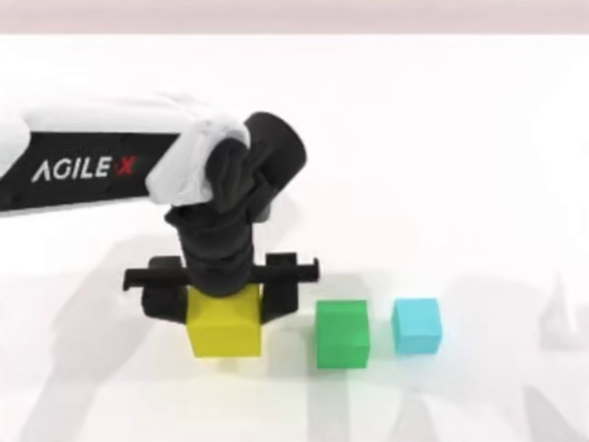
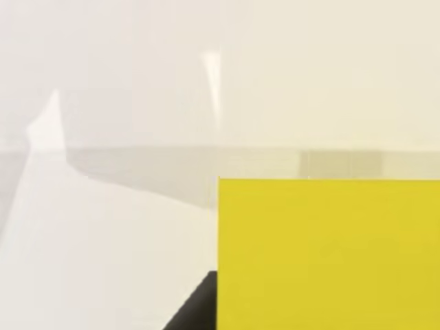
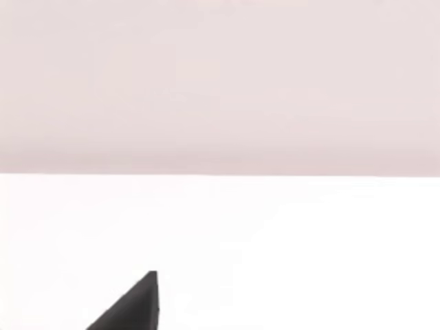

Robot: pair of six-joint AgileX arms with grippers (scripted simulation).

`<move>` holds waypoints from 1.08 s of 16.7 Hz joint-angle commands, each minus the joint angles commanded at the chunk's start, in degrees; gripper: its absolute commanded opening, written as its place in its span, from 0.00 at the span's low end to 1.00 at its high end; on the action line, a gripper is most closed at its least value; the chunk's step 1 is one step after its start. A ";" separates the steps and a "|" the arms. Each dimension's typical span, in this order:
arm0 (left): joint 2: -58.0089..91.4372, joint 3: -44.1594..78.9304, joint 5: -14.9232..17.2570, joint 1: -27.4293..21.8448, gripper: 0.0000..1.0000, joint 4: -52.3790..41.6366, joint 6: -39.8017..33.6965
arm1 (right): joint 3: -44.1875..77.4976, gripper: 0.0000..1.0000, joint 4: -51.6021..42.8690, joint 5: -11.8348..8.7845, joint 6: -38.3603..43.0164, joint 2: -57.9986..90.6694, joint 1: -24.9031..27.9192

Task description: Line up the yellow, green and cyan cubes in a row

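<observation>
Left gripper [image 1: 224,296] straddles the yellow cube [image 1: 224,322], a dark finger at each side face, apparently clamped on it. Matte and plain, that cube sits left of centre on the white table [image 1: 442,138]; the smaller green cube [image 1: 342,333] and smallest cyan cube [image 1: 416,326] follow rightward, apart, in a row

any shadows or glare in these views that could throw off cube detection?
Top view: soft grey arm shadows fall across the table around the left gripper and yellow cube; green cube and cyan cube cast faint shadows. Left wrist view: the yellow cube fills a corner, with pale streaks and a grey shadow band behind. Right wrist view: bare surface, only a dark fingertip.
</observation>
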 joint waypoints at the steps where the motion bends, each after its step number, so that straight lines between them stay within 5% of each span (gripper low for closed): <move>1: 0.09 -0.18 0.00 -0.02 0.00 0.21 0.00 | 0.00 1.00 0.00 0.00 0.00 0.00 0.00; 4: 0.09 -0.18 0.00 -0.02 0.00 0.21 0.00 | 0.00 1.00 0.00 0.00 0.00 0.00 0.00; 17: 0.09 -0.18 0.00 -0.02 0.98 0.21 0.00 | 0.00 1.00 0.00 0.00 0.00 0.00 0.00; 18: 0.09 -0.18 0.00 -0.02 1.00 0.21 0.00 | 0.00 1.00 0.00 0.00 0.00 0.00 0.00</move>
